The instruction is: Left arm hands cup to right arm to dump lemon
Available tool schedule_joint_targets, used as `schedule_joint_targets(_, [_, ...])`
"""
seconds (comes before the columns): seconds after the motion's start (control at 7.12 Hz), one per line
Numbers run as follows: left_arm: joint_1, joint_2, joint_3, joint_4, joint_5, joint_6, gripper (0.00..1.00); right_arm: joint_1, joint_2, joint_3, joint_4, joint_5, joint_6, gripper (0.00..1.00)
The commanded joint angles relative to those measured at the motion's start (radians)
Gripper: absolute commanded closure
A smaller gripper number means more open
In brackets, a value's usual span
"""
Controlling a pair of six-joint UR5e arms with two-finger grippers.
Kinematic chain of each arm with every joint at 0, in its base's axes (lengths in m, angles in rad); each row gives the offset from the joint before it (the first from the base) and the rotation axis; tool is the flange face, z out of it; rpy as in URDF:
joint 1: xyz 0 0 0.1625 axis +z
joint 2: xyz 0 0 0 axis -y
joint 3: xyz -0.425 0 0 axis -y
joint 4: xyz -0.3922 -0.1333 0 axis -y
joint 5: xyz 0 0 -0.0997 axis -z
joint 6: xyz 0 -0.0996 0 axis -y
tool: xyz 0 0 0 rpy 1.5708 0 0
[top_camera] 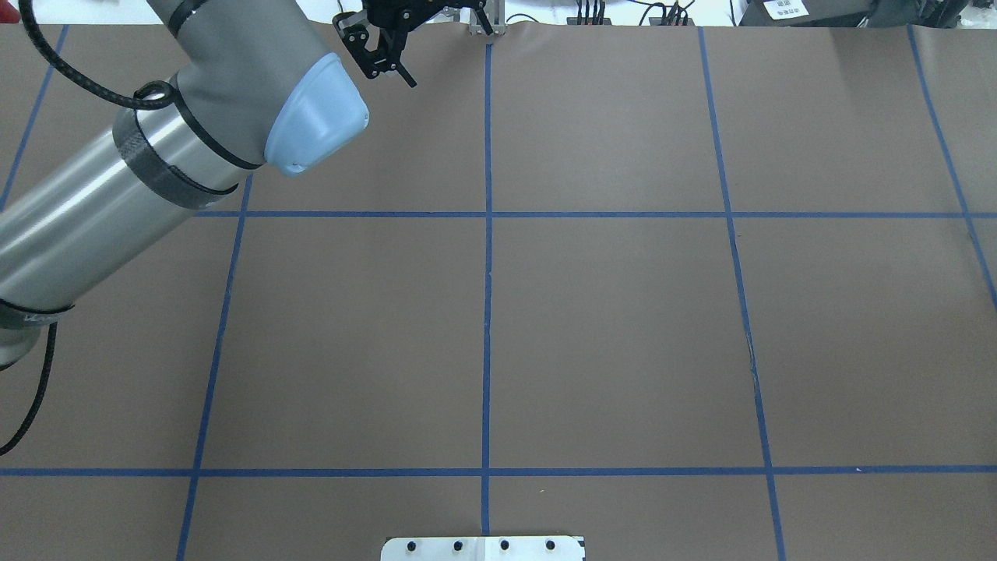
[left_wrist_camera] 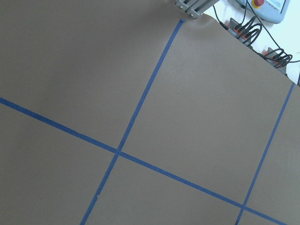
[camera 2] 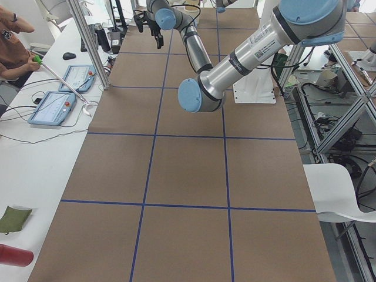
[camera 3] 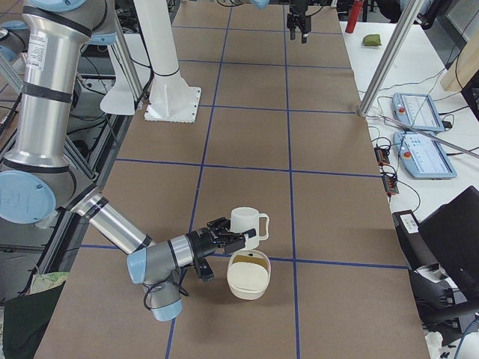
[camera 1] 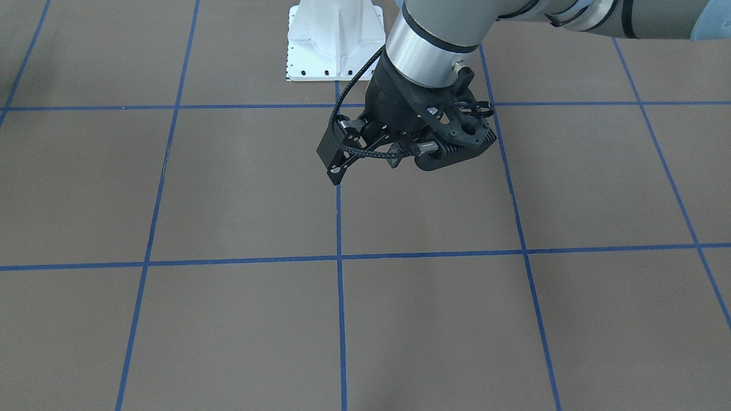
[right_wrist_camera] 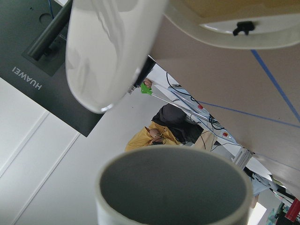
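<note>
The cream-white cup [camera 3: 248,224] is mouth-down at the tip of my right gripper [camera 3: 227,243], just behind a cream bowl [camera 3: 249,275]. The right gripper is shut on the cup. The right wrist view shows the cup's grey inside [right_wrist_camera: 173,187], which looks empty, and the bowl's rim [right_wrist_camera: 234,40] above it. The lemon shows in no view. My left gripper [camera 1: 365,168] hangs open and empty above the table near its operator-side edge. It also shows in the overhead view [top_camera: 389,72].
The white robot base plate [camera 1: 334,40] stands at the table's robot side. Aluminium posts [camera 3: 389,56] and operator tablets [camera 3: 423,112] line the operator side. A white chair [camera 2: 341,197] stands beside the table. A red cylinder [camera 2: 14,255] and a green pouch [camera 2: 12,217] lie on the side bench.
</note>
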Motion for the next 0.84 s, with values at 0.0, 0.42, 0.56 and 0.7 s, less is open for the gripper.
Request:
schedule_joint_targets(0.0, [0.000, 0.000, 0.000, 0.000, 0.000, 0.000, 0.00, 0.000, 0.010, -0.001, 0.002, 0.000, 0.038, 0.71])
schedule_joint_targets(0.42, [0.003, 0.000, -0.002, 0.000, 0.000, 0.000, 0.00, 0.000, 0.018, -0.018, 0.044, 0.000, 0.089, 0.71])
schedule_joint_targets(0.56, [0.005, 0.000, -0.002, 0.002, 0.000, 0.000, 0.00, 0.000, 0.020, -0.008, 0.045, 0.002, 0.036, 0.71])
schedule_joint_targets(0.7, [0.006, 0.000, -0.002, 0.002, 0.000, -0.002, 0.00, 0.000, 0.023, -0.010, 0.045, 0.000, -0.052, 0.71])
